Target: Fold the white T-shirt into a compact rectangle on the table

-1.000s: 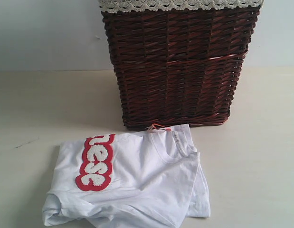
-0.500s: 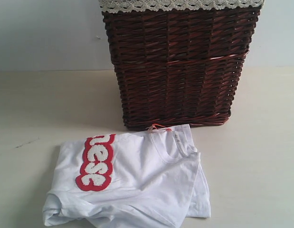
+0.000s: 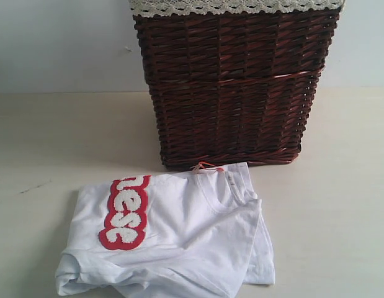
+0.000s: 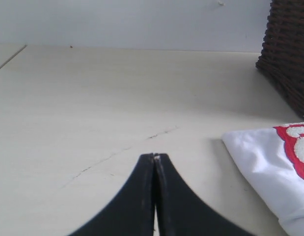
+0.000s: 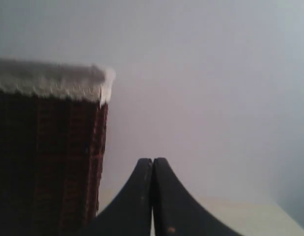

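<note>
The white T-shirt [image 3: 179,236] lies folded over on the table [image 3: 49,143], just in front of the basket, with its red-outlined letters [image 3: 125,212] to the left and the collar [image 3: 226,189] with an orange tag toward the basket. In the left wrist view my left gripper [image 4: 155,157] is shut with nothing in it. My right gripper [image 5: 152,161] is shut and empty, raised beside the basket. Neither gripper shows in the exterior view.
A tall brown wicker basket [image 3: 232,87] with a lace-trimmed lining [image 3: 235,6] stands behind the shirt; its corner [image 5: 43,157] shows in the right wrist view. A pale wall rises behind the table. Thin dark scuffs [image 4: 122,150] mark the tabletop.
</note>
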Tool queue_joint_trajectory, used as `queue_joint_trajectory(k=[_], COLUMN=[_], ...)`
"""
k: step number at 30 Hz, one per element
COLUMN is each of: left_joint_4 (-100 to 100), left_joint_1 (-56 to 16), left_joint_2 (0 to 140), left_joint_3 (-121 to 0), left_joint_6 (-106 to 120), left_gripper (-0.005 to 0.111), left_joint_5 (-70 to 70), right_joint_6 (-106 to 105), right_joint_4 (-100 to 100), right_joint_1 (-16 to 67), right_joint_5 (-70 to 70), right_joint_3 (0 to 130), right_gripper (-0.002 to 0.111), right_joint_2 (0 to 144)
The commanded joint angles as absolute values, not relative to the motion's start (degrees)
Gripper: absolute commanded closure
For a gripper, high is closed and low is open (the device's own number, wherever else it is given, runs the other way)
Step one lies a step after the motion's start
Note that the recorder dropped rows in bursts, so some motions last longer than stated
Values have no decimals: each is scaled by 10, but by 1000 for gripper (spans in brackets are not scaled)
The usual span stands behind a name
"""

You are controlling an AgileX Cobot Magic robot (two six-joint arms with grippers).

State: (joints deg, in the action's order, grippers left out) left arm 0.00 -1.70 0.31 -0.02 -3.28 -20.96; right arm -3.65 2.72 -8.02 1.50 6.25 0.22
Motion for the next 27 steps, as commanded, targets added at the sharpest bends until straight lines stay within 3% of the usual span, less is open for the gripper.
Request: queue_joint_trajectory(k=[1,9,27], left_joint_4=[-7,-7,-7], left_joint_1=[-17,-17,-17], left_joint_2=[0,0,0], left_joint_3=[0,0,0], left_joint_6=[-33,-33,-33], left_gripper=[107,107,107], left_joint_5=[-202,-202,-202], right_joint_6=[-33,-5,17], right_joint_4=[29,36,32], right_joint_1=[-97,-97,-97], right_joint_5=[25,169,171], right_joint_3=[0,0,0], right_gripper=[108,108,108], right_joint_2=[0,0,0])
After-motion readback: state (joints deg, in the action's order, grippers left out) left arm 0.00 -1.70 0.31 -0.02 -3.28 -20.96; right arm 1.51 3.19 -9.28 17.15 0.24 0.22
